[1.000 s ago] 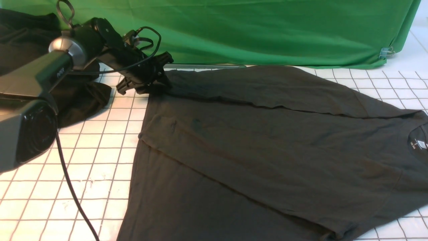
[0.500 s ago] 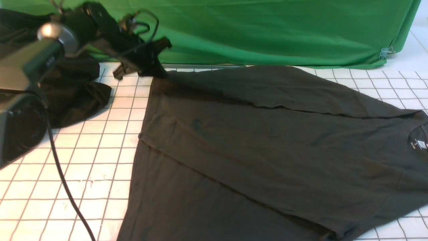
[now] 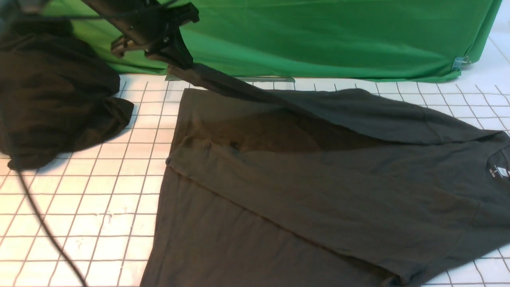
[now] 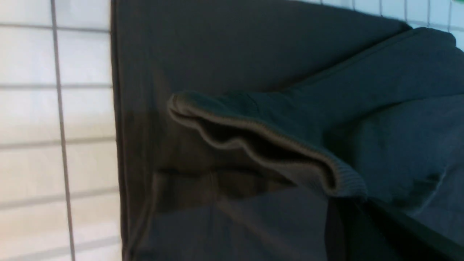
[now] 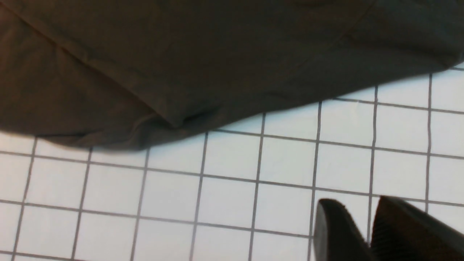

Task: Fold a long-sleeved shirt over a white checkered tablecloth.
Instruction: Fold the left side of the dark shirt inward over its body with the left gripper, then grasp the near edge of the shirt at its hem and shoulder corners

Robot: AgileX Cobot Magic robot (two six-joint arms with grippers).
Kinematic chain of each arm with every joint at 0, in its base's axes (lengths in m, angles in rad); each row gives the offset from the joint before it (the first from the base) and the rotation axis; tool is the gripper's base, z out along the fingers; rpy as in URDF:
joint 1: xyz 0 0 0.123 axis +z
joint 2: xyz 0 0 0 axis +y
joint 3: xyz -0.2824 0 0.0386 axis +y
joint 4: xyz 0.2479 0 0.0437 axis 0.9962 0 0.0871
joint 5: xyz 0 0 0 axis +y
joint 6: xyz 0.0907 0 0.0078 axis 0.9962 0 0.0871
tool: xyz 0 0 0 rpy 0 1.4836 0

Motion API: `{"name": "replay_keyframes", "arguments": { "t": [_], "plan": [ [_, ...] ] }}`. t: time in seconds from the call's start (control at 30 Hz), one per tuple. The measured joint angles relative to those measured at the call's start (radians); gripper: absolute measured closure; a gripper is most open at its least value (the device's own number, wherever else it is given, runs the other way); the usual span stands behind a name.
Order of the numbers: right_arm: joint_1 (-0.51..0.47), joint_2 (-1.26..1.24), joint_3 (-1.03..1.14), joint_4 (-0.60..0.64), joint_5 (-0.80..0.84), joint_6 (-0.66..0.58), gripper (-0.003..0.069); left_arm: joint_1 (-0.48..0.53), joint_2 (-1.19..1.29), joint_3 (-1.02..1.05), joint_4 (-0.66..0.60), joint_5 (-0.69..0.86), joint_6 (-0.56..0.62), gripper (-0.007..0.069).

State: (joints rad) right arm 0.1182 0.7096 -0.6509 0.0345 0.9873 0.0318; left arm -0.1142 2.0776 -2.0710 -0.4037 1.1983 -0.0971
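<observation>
shirt (image 3: 338, 191) lengthwise across frame, collar (image 3: 492, 175) rightward | left hand (image 3: 181, 65) clamped on cuff (image 4: 301, 146) | right hand (image 5: 366, 221), right wrist view only: apart

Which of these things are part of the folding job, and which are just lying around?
Part of the job:
- the long-sleeved shirt
- the white checkered tablecloth under it
- the left gripper, pinching a cuff
- the right gripper, holding nothing

Just there:
- the dark fabric heap
- the green cloth
- the metal clip on it

White checkered tablecloth (image 3: 99, 207) under long-sleeved shirt (image 3: 318, 179)
</observation>
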Motion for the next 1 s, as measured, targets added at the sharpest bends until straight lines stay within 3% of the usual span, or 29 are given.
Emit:
{"name": "replay_keyframes", "arguments": {
  "t": [0.2, 0.33, 0.57, 0.73, 0.9, 1.0],
  "plan": [
    [0.0, 0.0, 0.0, 0.0, -0.001, 0.019, 0.0494, -0.073, -0.193, 0.421, 0.093, -0.013, -0.005, 0.0619],
    [0.0, 0.0, 0.0, 0.0, -0.005, 0.028, 0.0482, -0.096, -0.304, 0.716, 0.107, -0.159, -0.024, 0.0619],
    [0.0, 0.0, 0.0, 0.0, -0.016, 0.047, 0.0451, -0.096, -0.332, 0.917, 0.075, -0.261, -0.028, 0.0575],
    [0.0, 0.0, 0.0, 0.0, -0.029, 0.053, 0.0414, -0.096, -0.333, 0.925, 0.075, -0.247, -0.007, 0.0431],
    [0.0, 0.0, 0.0, 0.0, -0.033, 0.053, 0.0402, -0.096, -0.401, 0.848, 0.118, -0.121, 0.001, 0.0184],
    [0.0, 0.0, 0.0, 0.0, -0.033, 0.053, 0.0401, -0.096, -0.456, 0.853, 0.13, -0.047, -0.001, 0.0116]
  ]
}}
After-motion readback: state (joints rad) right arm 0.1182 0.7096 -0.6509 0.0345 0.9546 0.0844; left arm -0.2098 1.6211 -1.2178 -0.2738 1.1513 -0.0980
